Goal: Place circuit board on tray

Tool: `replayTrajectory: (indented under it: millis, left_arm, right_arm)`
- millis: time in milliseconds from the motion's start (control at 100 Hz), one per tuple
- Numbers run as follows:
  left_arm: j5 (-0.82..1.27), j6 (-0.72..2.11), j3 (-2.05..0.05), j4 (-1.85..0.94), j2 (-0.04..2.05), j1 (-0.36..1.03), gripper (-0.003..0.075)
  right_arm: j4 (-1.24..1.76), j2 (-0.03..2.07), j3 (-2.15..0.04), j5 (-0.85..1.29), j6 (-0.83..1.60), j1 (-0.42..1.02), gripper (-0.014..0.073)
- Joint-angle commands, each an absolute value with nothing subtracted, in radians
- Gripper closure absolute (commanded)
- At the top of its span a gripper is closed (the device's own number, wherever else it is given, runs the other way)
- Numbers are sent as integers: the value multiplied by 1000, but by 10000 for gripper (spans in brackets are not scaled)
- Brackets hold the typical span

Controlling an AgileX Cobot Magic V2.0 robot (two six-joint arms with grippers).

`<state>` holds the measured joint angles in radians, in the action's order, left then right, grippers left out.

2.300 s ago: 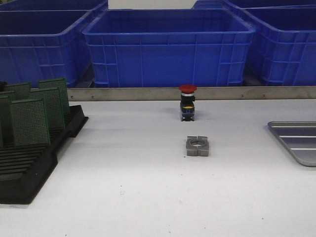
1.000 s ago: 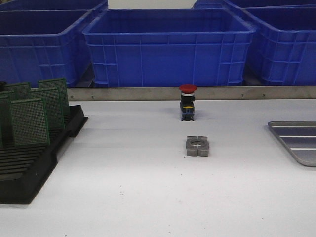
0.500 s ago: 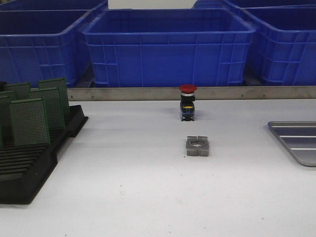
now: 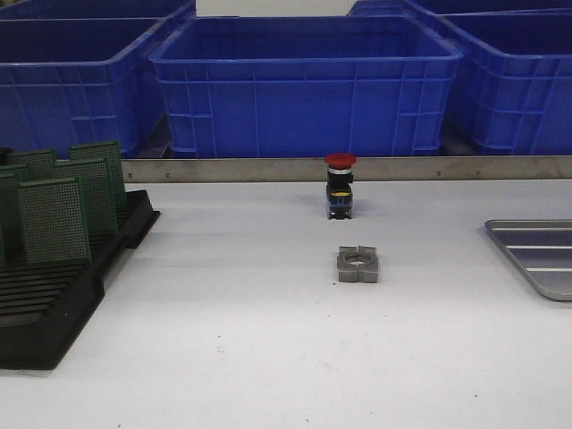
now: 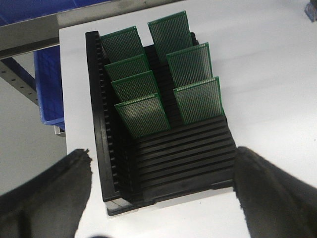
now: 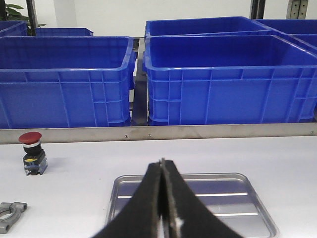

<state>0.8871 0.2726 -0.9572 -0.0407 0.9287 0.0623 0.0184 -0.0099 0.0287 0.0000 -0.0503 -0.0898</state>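
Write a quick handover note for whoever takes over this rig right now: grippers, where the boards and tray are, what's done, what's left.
Left gripper: open, empty, above the black rack.
Right gripper: shut, empty, near the tray.
Circuit boards: seven, all upright in the rack's slots, at the table's left.
Tray: at the table's right, no board on it.
Done: nothing.
Left: grasp a board, carry it over, place it on the tray.

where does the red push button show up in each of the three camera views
Front view: the red push button stands mid-table, just before the metal rail, behind the grey clamp block.
Left wrist view: only its foot shows, at the top right corner, beyond the black rack of green boards.
Right wrist view: the button sits at the far left, the tray to its right.
Shared landmark: the grey clamp block, in front of the button in the front and right wrist views.
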Motion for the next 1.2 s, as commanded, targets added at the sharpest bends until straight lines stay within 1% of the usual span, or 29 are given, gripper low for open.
replayTrajectory:
  millis: [0, 170, 330, 410, 510, 820, 1030, 1190]
  left_arm:
    - [905, 377, -1057, -50, 1019, 64, 164]
    - [1018, 610, -1224, -76, 1217, 64, 164]
    - [1142, 1003, -1364, -256, 1390, 65, 164]
    - [1185, 1167, -1405, -341, 1456, 65, 164]
    - [1214, 1325, -1433, -374, 1532, 65, 164]
    - [1208, 1526, -1439, -350, 1666, 65, 164]
    - [1113, 1531, -1439, -346, 1710, 65, 164]
    - [1099, 1557, -1439, -346, 1733, 65, 164]
  right_arm:
    - [8, -28, 34, -86, -50, -91, 663]
    - [8, -28, 34, -86, -50, -91, 663]
    - [8, -28, 34, -86, -50, -91, 663]
    - [8, -28, 34, -86, -50, -91, 663]
    - [8, -28, 34, -86, -50, -91, 663]
    - [8, -28, 34, -86, -50, -91, 663]
    - [8, -28, 34, -86, -50, -91, 663]
    - [8, -28, 34, -86, -50, -91, 663]
